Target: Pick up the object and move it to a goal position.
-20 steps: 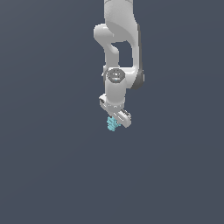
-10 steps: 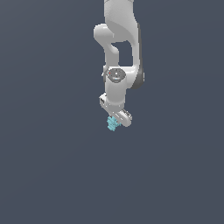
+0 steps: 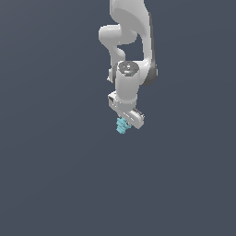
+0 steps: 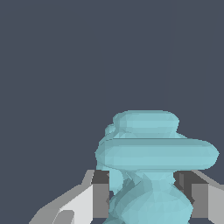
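Compared with a second ago, the white claw (image 3: 123, 124), clamped on the small light-cyan object (image 3: 121, 126), has clearly shifted up and to the right in the exterior view, suggesting transport is under way.

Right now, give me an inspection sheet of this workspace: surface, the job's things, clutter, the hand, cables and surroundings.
Surface: plain dark grey-blue ground, no markings or edges seen.
Job's things: light-cyan lumpy object sits between the fingers; in the wrist view it fills the gap between them. No goal marker seen.
Clutter: nothing seen.
Hand: white hand points down, shut on the object, a finger on each side.
Cables: nothing seen.
Surroundings: only the white arm coming down from the top of the exterior view.
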You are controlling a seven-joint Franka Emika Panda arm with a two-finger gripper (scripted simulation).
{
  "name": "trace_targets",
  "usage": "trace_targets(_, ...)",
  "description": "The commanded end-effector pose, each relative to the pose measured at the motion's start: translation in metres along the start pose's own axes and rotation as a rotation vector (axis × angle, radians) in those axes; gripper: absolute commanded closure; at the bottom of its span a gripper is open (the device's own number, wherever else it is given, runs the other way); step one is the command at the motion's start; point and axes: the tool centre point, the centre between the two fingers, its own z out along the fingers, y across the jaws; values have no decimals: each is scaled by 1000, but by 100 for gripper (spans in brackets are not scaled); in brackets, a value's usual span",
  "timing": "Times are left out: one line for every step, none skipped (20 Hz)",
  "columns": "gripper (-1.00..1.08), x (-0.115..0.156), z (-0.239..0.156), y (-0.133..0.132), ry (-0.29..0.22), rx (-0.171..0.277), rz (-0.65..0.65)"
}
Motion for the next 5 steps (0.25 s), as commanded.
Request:
trace_targets(108, -4, -9, -2, 0, 0, 0)
trace_targets(108, -5, -11, -3, 0, -1, 1)
trace_targets(108, -5, -13, -3, 0, -1, 1)
trace_targets(108, -6, -14, -3, 0, -1, 1)
trace_targets(108, -6, -14, -3, 0, -1, 1)
